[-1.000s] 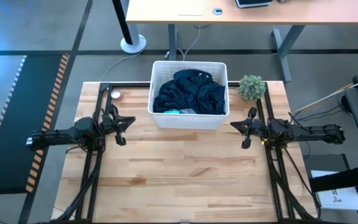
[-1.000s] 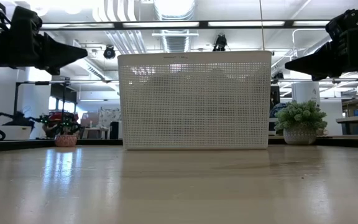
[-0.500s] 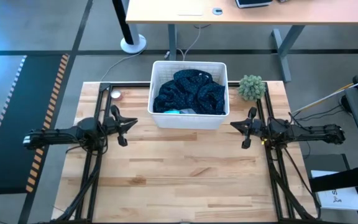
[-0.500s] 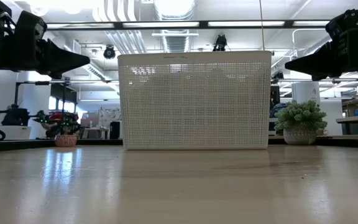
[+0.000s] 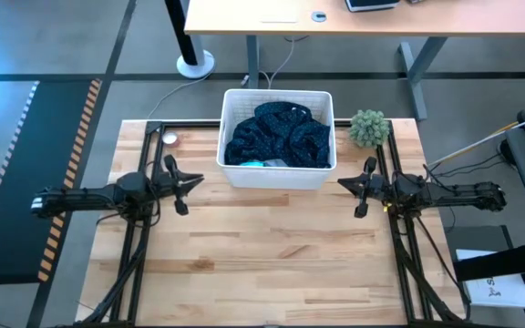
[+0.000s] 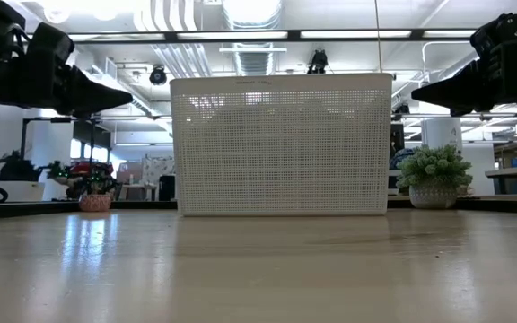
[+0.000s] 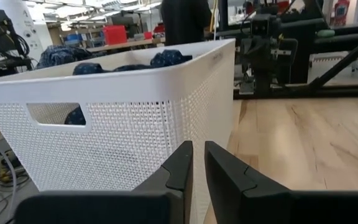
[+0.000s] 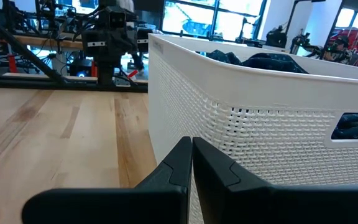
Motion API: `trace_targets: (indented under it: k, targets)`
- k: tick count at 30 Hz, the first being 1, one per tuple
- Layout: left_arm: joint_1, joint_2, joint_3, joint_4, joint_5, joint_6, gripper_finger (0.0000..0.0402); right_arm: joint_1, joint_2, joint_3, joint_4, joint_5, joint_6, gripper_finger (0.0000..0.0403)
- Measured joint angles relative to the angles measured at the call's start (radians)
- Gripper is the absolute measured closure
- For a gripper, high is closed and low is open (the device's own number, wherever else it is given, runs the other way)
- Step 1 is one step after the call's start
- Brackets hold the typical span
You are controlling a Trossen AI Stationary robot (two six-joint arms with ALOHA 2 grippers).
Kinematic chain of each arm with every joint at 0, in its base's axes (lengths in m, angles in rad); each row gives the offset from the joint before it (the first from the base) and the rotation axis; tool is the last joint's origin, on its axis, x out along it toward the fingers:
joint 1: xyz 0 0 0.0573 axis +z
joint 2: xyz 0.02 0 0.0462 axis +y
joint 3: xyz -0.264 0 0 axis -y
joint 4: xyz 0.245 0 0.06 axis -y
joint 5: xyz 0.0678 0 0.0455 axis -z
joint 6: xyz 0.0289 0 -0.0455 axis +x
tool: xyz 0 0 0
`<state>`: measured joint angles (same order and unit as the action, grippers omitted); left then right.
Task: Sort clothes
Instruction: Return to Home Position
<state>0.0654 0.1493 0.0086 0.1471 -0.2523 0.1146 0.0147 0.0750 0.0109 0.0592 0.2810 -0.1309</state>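
Looks sorted already: navy dotted garment [image 5: 281, 135] heaped in the white perforated basket [image 5: 277, 179] at 12 o'clock on the wooden table [image 5: 272, 264], w/ a scrap of teal cloth [image 5: 261, 163] peeking out at the heap's 7 o'clock; can't tell the rest of the load underneath. Only leaves parking both arms. Worth watching the left gripper [image 5: 196, 179] at 9 o'clock: all but closed, just a thin slit between the fingers, holding nothing, aimed toward 3 o'clock, near the basket's front-left corner & clear above the tabletop per the low view. Same w/ the right gripper [image 5: 342, 183] at 3 o'clock: pinched fully together, empty, aimed toward 9 o'clock, near the basket's other front corner. Main risk, prob: clipping a basket wall w/ either wrist on a swing toward 12 o'clock while folding back, enough to shove or twist the light plastic tub toward the table's far edge, maybe off it. Also easy to tip the mound, poking above the rim as seen from the wrist views, & slop fabric over the side w/ one jolt, undoing the sort. Lesser risk: knocking the small potted green plant [image 5: 369, 128] at 1 o'clock, just beside the basket & close to the right arm's rail, w/ an elbow or forearm. Safest bet: pulling each arm straight outward, away from centre, before any lift or turn
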Motion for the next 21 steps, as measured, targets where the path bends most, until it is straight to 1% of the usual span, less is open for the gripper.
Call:
trace_targets:
  k: [3,9,13,21]
  targets:
    - [0.000,-0.033,0.000,0.000,0.000,0.000,0.0370,0.000,0.000,0.000,0.000,0.000,0.000,0.0403]
    - [0.000,-0.149,0.000,0.006,0.000,0.000,0.0374,0.000,0.000,0.000,0.000,0.000,0.000,0.0403]
    - [0.001,-0.149,0.000,0.061,0.000,0.000,0.0379,0.000,0.000,0.000,0.001,0.000,0.000,0.0403]
    - [0.001,-0.149,0.000,0.051,0.000,0.000,0.0373,0.000,0.000,0.000,0.000,0.000,0.000,0.0403]
